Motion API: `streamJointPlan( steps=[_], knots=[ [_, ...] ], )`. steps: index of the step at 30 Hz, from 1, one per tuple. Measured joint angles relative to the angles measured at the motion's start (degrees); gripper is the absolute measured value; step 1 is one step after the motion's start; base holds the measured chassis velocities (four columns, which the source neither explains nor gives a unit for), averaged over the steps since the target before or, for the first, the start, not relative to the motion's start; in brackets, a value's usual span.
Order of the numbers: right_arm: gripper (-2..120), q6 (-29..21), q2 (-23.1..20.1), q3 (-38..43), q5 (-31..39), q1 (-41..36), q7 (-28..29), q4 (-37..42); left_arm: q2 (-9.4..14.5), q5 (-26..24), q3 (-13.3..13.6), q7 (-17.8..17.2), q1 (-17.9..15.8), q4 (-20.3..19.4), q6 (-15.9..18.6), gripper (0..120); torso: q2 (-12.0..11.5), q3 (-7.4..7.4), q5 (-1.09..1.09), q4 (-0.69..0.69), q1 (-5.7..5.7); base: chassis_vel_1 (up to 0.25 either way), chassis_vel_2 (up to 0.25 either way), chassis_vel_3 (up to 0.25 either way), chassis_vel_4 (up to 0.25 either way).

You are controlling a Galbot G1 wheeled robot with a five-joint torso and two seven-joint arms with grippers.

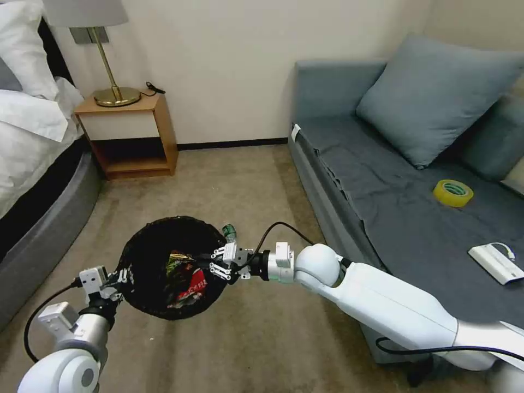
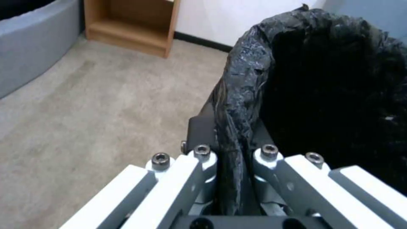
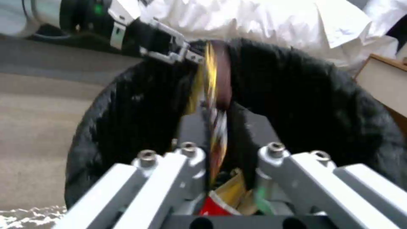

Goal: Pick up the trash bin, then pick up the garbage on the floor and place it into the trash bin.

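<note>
While the left gripper [image 1: 124, 275] pinches the left rim of the trash bin [image 1: 147, 256] in the head view, the bin hangs above the beige carpet [image 1: 218, 185], its mouth tipped toward the camera; red-and-white and dark packets of garbage [image 1: 188, 284] lie inside it; the right gripper [image 1: 214, 266] reaches in over the right rim from the sofa side, and a small green-labelled bottle [image 1: 229, 233] shows just behind that rim; a yellow tape roll [image 1: 453, 192] and a white box [image 1: 495, 263] rest on the grey sofa [image 1: 393, 218], well apart from the bin.

In the left wrist view the left gripper's fingers [image 2: 199, 127] are closed on the crinkled black liner of the bin's rim [image 2: 241, 95], one finger outside and one inside; the wooden nightstand [image 2: 127, 25] stands beyond on the carpet.

In the right wrist view the right gripper's fingers [image 3: 193, 130] are nearly closed on a shiny gold-brown wrapper [image 3: 216, 95], held edge-on over the bin's dark opening [image 3: 305, 101]; the left gripper [image 3: 193, 58] grips the opposite rim; red packaging [image 3: 216, 205] shows between the jaws near the palm.
</note>
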Motion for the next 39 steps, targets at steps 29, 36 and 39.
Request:
streamJointPlan(
  steps=[29,36,39],
  knots=[
    [100,-8.19,-11.44,40.95,5.03,-35.51,27.43,27.98,1.49,-1.16,3.18,-3.01,-7.22,-2.4,2.69,5,0.0,-0.01,0.0,-0.01,0.0,0.0,0.0,0.0,0.0],
    [100,-8.73,-6.97,46.96,-1.92,-47.02,31.15,29.37,0.55,-0.02,3.68,-3.12,-6.39,-2.46,2.73,5,0.01,-0.01,0.02,-0.01,0.0,0.0,0.0,0.0,0.0],
    [100,-10.15,-4.92,48.42,-3.63,-50.69,31.64,30.25,0.41,0.15,3.28,-3.11,-5.89,-2.25,2.67,5,0.01,-0.01,0.0,-0.01,0.0,0.0,0.0,0.0,0.0]
  ],
)
